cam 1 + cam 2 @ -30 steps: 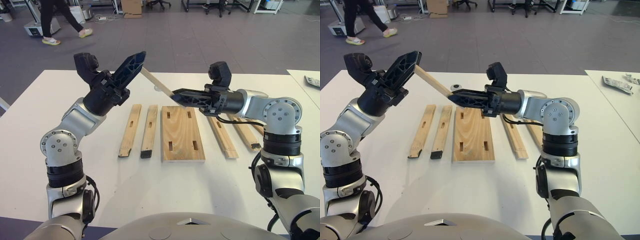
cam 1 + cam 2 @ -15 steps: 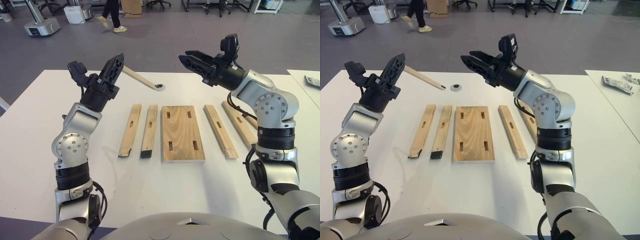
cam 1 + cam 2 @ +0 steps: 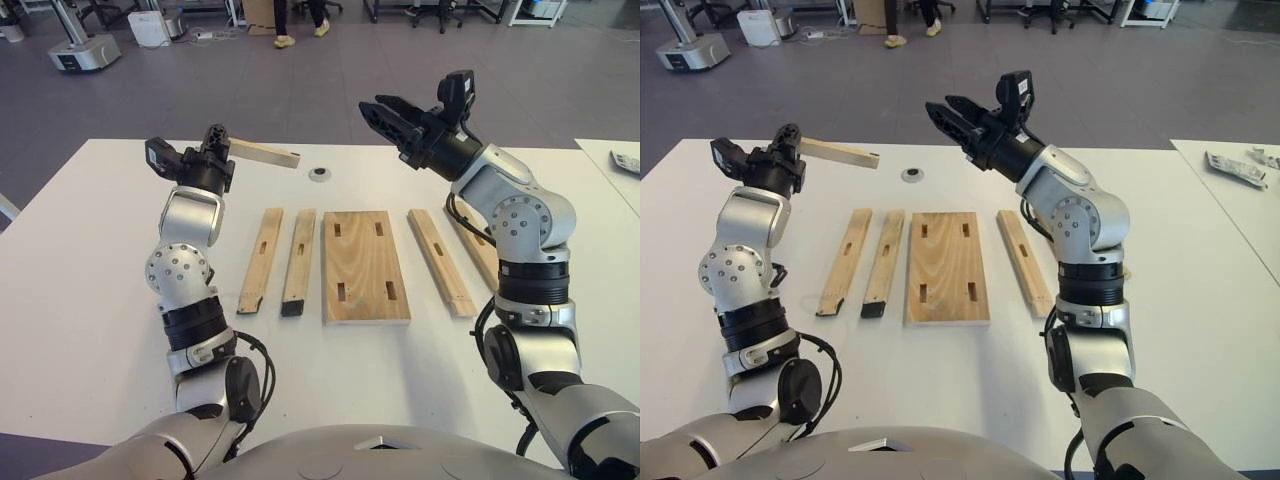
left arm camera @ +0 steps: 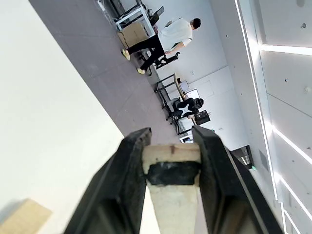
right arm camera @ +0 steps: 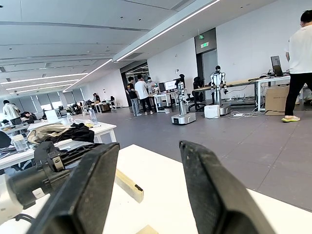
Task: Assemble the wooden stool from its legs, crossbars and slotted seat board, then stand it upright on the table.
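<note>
Jaws on the left arm are clenched on one end of a pale flat wooden crossbar point(image 3: 268, 153). It is held level above the white worktop's point(image 3: 80, 230) far side, probably lifted clear for fitting. That forearm stands upright, wrist bent inward. Below lie a slotted light-wood leg point(image 3: 260, 262) and a dark-tipped one point(image 3: 298, 262). Next comes the rectangular four-slot seat board point(image 3: 365, 268), flat with its slots up for access, then another wooden strip point(image 3: 440, 262). The right arm's jaws are released, partly open and empty, raised high and aimed out past the worktop's far edge.
</note>
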Robot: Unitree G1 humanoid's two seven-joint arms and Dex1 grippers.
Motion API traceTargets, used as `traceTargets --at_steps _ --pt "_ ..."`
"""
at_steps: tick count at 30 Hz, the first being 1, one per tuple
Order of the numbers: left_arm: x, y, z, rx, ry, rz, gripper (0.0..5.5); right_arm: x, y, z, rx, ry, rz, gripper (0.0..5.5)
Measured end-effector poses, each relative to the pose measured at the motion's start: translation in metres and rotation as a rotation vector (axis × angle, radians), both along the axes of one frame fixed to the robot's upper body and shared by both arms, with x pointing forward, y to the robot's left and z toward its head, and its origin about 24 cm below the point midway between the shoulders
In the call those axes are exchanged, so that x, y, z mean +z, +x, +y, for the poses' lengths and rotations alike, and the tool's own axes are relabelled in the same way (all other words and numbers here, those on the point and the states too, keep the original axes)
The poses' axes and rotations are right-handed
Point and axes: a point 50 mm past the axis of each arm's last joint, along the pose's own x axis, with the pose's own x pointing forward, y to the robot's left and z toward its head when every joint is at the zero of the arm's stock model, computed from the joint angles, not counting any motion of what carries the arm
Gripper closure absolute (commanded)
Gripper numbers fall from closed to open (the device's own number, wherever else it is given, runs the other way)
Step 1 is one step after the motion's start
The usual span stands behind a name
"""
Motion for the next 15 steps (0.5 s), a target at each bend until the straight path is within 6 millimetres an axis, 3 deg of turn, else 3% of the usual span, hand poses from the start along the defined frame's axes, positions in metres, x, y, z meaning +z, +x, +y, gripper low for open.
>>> traceTargets --at_steps 3,6,10,15 --pt "0.011 0.000 -0.008 -0.028 -0.147 -0.071 4.21 0.001 -0.001 0.003 0.004 0.029 -0.005 3.21" --pt "0.033 -0.005 -0.014 -0.043 -0.369 -0.211 4.21 0.004 0.001 0.003 0.001 0.261 0.037 3.21" --pt "0.048 -0.014 -0.015 -0.102 -0.548 -0.280 4.21 0.013 0.001 0.000 0.021 0.535 0.039 3.21" --pt "0.058 -0.017 -0.033 -0.247 -0.697 -0.296 4.21 0.035 -0.012 0.004 0.244 0.671 -0.044 3.21"
